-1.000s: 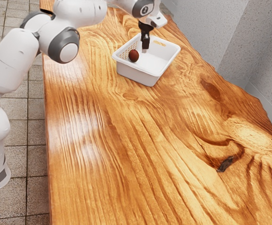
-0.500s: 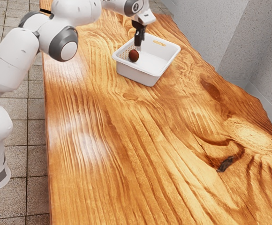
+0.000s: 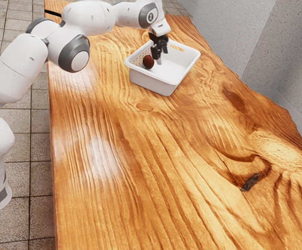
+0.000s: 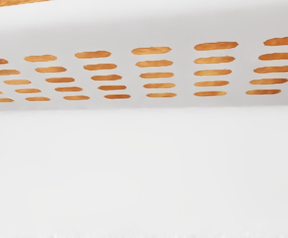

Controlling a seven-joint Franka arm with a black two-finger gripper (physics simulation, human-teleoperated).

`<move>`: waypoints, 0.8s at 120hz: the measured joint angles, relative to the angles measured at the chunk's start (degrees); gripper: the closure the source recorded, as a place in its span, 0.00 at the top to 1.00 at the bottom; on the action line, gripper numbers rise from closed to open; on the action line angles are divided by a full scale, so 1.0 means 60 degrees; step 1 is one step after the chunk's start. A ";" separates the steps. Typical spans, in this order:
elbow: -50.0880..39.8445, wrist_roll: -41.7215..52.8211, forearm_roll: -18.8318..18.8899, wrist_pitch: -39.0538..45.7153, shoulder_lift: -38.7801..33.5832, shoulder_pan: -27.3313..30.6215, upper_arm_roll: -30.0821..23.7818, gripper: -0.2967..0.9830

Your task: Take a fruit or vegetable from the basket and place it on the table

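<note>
My gripper (image 3: 161, 57) is over the white basket, its two black fingers apart with no object seen between them. A dark red, rounded fruit or vegetable (image 3: 148, 62) rests inside the basket (image 3: 153, 85), by the slotted wall on the exterior view's left. The fingers are just beside it, toward the exterior view's right; whether one touches it I cannot tell. The wrist view looks onto the basket's slotted wall (image 4: 183, 53) and its plain white floor (image 4: 144, 168).
The wooden table (image 3: 140, 172) extends from the basket toward the exterior view's lower edge, with a dark knot (image 3: 250, 182) in its surface. A grey speckled wall (image 3: 234, 36) stands beyond the table's far edge.
My hand first shifted toward the exterior view's left, then turned and came slightly back and lower. Both fingers now show separately. The dark red item and basket have stayed put.
</note>
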 joint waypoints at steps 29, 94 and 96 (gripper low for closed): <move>-0.0008 0.0777 -0.0158 0.0110 0.0213 0.0167 0.0007 0.77; 0.1190 0.1579 -0.0205 0.1423 0.1214 0.0377 0.0001 0.77; 0.1191 0.1584 -0.0205 0.1485 0.1228 0.0378 0.0002 0.77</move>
